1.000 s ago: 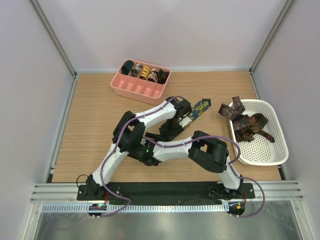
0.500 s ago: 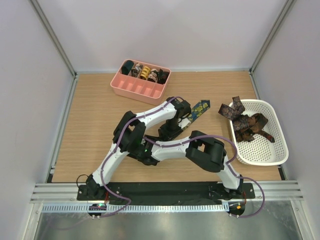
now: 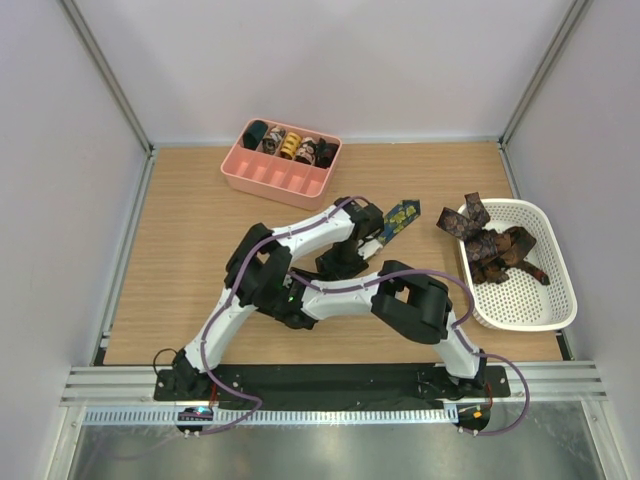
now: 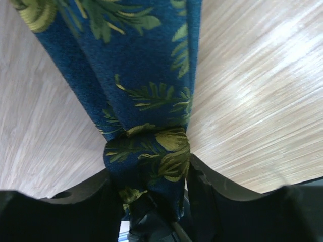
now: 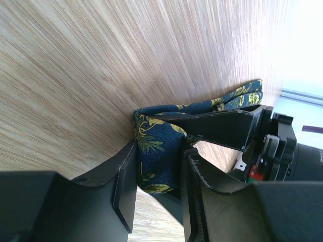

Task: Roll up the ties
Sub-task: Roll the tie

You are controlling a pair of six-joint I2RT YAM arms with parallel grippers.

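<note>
Since a second ago our right jaws [image 5: 159,151] narrow onto the coil of the navy tie [image 3: 403,216], which our left jaws [image 4: 150,169] also pinch half-open, its free tail running straight ahead of the left pair.

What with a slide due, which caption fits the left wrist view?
Left claw pinches a bunched navy leaf-print tie, wooden table behind.

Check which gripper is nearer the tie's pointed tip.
Left. The left gripper holds the tie closer to its tip; the right gripper holds the folded end, farther back.
</note>
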